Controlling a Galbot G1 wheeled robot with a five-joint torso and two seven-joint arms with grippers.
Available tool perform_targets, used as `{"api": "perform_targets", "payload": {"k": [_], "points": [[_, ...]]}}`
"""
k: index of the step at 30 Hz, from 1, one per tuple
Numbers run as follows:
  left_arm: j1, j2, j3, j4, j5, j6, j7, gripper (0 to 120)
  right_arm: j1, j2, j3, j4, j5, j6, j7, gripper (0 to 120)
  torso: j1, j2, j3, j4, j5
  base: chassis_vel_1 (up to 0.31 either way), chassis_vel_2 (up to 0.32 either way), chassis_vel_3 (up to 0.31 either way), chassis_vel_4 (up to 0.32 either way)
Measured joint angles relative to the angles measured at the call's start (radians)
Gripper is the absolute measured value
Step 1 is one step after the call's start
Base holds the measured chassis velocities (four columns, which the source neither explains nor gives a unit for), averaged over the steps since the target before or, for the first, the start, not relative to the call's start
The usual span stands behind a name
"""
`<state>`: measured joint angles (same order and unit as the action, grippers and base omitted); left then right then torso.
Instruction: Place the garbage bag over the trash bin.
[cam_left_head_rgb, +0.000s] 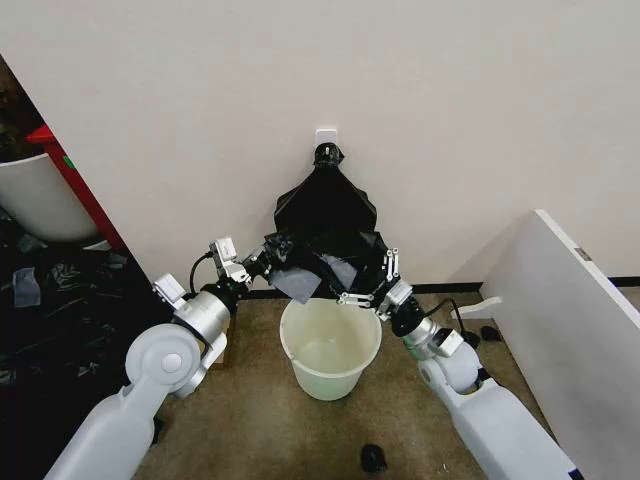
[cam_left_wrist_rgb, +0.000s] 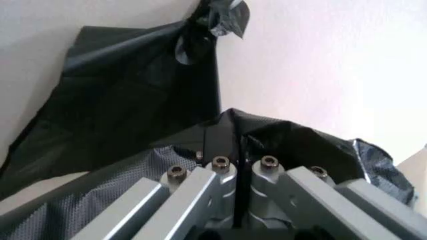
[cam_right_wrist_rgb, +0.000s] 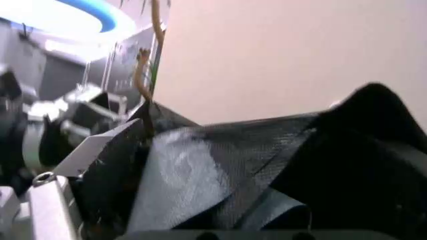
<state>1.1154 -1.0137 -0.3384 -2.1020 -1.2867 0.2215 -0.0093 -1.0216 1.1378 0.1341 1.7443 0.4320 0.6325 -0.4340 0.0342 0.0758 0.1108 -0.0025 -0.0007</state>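
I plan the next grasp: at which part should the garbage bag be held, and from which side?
By judgement, grip the garbage bag at its open edge, one side each, from above the trash bin. The left gripper already pinches it there; the right gripper is still open.

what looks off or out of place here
The garbage bag isn't on the trash bin yet: the left gripper holds it bunched above the back rim. A small black object lies loose on the floor.

head: high, looking down | wrists: close, facing wall | shared: garbage bag (cam_left_head_rgb: 325, 250)
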Motion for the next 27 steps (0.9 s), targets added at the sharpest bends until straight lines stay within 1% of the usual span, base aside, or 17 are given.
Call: {"api": "perform_targets", "payload": {"k": [1, 2, 3, 5, 6, 8, 10, 14, 17, 18, 19, 21, 22, 23, 24, 26, 27], "points": [[0.005, -0.001, 0.0, -0.006, 0.002, 0.001, 0.003, 0, -0.005, -0.005, -0.015, 0.017, 0.056, -0.031, -0.004, 100, 0.0, 0.0, 0.0, 0.0, 0.0, 0.0, 0.0, 0.0, 0.0], [0.005, -0.001, 0.0, -0.006, 0.002, 0.001, 0.003, 0, -0.005, -0.005, -0.015, 0.017, 0.056, -0.031, -0.004, 100, 0.0, 0.0, 0.0, 0.0, 0.0, 0.0, 0.0, 0.0, 0.0], [0.009, -0.001, 0.001, -0.012, 0.002, 0.003, 0.006, 0, -0.01, -0.008, -0.043, 0.043, 0.099, -0.074, 0.018, 100, 0.0, 0.0, 0.0, -0.0001, 0.0, 0.0, 0.0, 0.0, 0.0], [0.013, -0.001, 0.001, -0.019, 0.003, 0.003, 0.009, 0, -0.011, -0.006, -0.092, 0.082, 0.106, -0.147, 0.127, 100, 0.0, 0.0, 0.0, 0.0, 0.0, 0.0, 0.0, 0.0, 0.0], [0.013, -0.001, 0.001, -0.019, 0.003, 0.003, 0.009, 0, -0.011, -0.006, -0.092, 0.082, 0.106, -0.147, 0.127, 100, 0.0, 0.0, 0.0, 0.0, 0.0, 0.0, 0.0, 0.0, 0.0], [0.019, -0.002, 0.002, -0.025, 0.003, 0.004, 0.01, 0, -0.002, 0.006, -0.125, 0.12, 0.046, -0.246, 0.321, 100, 0.0, 0.0, 0.0, 0.0, 0.0, 0.0, 0.0, 0.0, 0.0], [0.025, -0.002, 0.0, -0.028, 0.004, 0.004, 0.011, 0, 0.014, 0.014, -0.125, 0.124, -0.033, -0.289, 0.417, 100, 0.0, 0.0, 0.0, 0.0001, 0.0, 0.0, 0.0, 0.0, 0.0], [0.028, -0.001, -0.005, -0.03, 0.004, 0.004, 0.012, 0, 0.022, 0.014, -0.108, 0.11, -0.115, -0.292, 0.444, 100, 0.0, 0.0, 0.0, 0.0001, 0.0, 0.0, 0.0, 0.0, 0.0], [0.029, 0.002, -0.01, -0.031, 0.003, 0.003, 0.013, 0, 0.025, 0.009, -0.083, 0.077, -0.273, -0.268, 0.456, 98, 0.0, 0.0, 0.0, -0.0001, 0.0001, 0.0, 0.0, 0.0, 0.0], [0.028, 0.0, -0.01, -0.032, 0.003, 0.003, 0.013, 0, 0.024, 0.009, -0.081, 0.071, -0.309, -0.264, 0.457, 95, 0.0, 0.0, 0.0, 0.0, 0.0001, 0.0, 0.0, 0.0, 0.0], [0.028, 0.0, -0.01, -0.032, 0.003, 0.003, 0.013, 0, 0.024, 0.009, -0.081, 0.071, -0.309, -0.264, 0.457, 95, 0.0, 0.0, 0.0, 0.0, 0.0001, 0.0, 0.0, 0.0, 0.0], [0.027, -0.007, -0.008, -0.036, 0.003, 0.003, 0.013, 0, 0.02, 0.011, -0.082, 0.067, -0.346, -0.262, 0.459, 86, 0.0, 0.0, 0.0, 0.0, 0.0001, 0.0, 0.0, 0.0, 0.0], [0.027, -0.007, -0.008, -0.036, 0.003, 0.003, 0.013, 0, 0.02, 0.011, -0.082, 0.067, -0.346, -0.262, 0.459, 86, 0.0, 0.0, 0.0, 0.0, 0.0001, 0.0, 0.0, 0.0, 0.0], [0.027, -0.009, -0.007, -0.038, 0.003, 0.003, 0.013, 0, 0.018, 0.014, -0.082, 0.067, -0.351, -0.264, 0.461, 82, 0.0, 0.0, 0.0, 0.0, 0.0001, 0.0, 0.0, 0.0, 0.0], [0.027, -0.011, -0.007, -0.041, 0.003, 0.003, 0.013, 0, 0.016, 0.017, -0.082, 0.067, -0.356, -0.268, 0.462, 75, 0.0, 0.0, 0.0, -0.0001, 0.0001, 0.0, 0.0, 0.0, 0.0], [0.029, -0.012, -0.007, -0.046, 0.003, 0.003, 0.013, 0, 0.013, 0.018, -0.082, 0.072, -0.356, -0.284, 0.471, 68, 0.0, 0.0, 0.0, 0.0, 0.0001, 0.0, 0.0, 0.0, 0.0], [0.029, -0.012, -0.007, -0.046, 0.003, 0.003, 0.013, 0, 0.013, 0.018, -0.082, 0.072, -0.356, -0.284, 0.471, 68, 0.0, 0.0, 0.0, 0.0, 0.0001, 0.0, 0.0, 0.0, 0.0]]}}
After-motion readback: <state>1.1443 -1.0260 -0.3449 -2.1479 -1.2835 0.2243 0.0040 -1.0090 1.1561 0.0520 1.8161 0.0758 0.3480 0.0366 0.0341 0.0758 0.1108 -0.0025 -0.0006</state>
